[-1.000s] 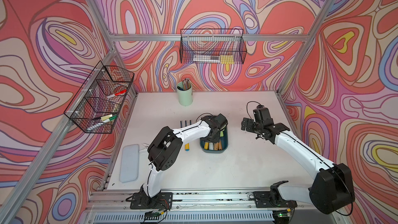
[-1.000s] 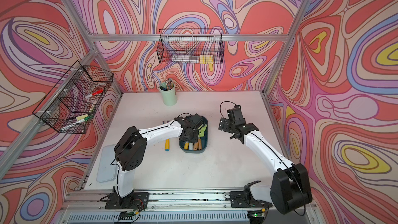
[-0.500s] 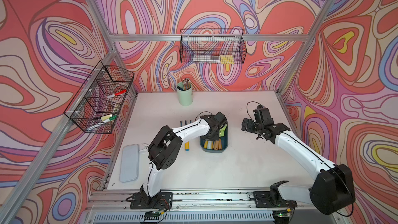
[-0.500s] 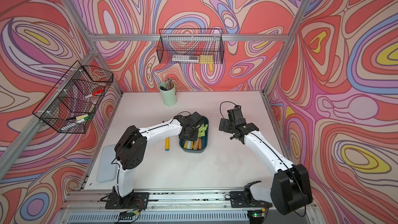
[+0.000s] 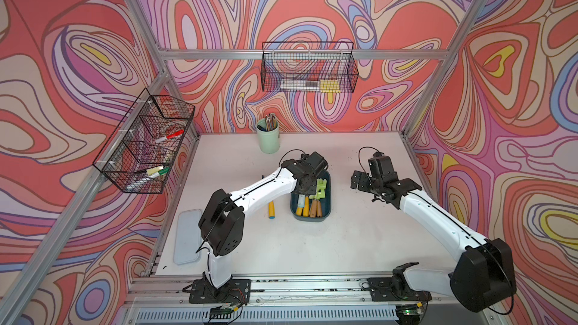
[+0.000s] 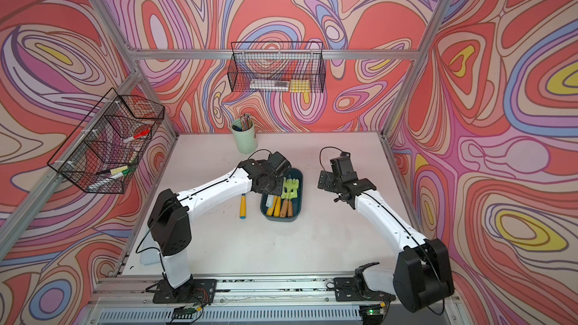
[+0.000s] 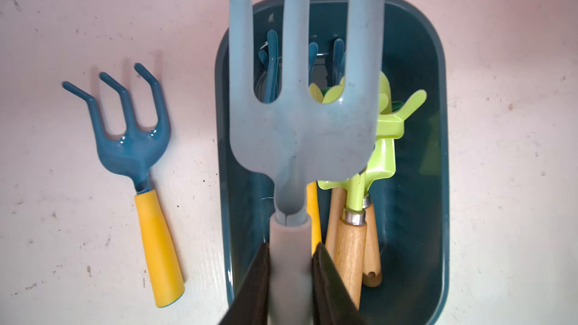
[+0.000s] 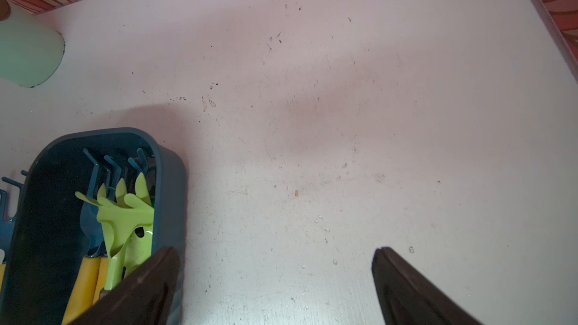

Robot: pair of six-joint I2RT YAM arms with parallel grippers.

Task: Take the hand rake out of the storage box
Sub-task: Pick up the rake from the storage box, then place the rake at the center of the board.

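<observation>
In the left wrist view my left gripper (image 7: 291, 248) is shut on the pale grey handle of a light blue three-tined hand rake (image 7: 300, 139). The rake hangs over the dark teal storage box (image 7: 434, 182), tines pointing at its far end. In both top views the left gripper (image 5: 308, 184) (image 6: 269, 184) sits over the box's (image 5: 309, 219) (image 6: 280, 218) far half, and the pale handle end (image 5: 301, 200) shows below it. My right gripper (image 8: 275, 251) is open and holds nothing, hovering over bare table right of the box (image 8: 173, 198).
A blue rake with a yellow handle (image 7: 131, 139) (image 5: 271, 210) lies on the table left of the box. Inside are a lime green rake (image 7: 384, 151) and wooden- and yellow-handled tools. A pale green cup (image 5: 268, 139) stands behind; a grey lid (image 5: 187, 236) lies front left.
The left jaws have closed the last bit onto the rake's handle. The left arm has risen; the right arm has hardly moved.
</observation>
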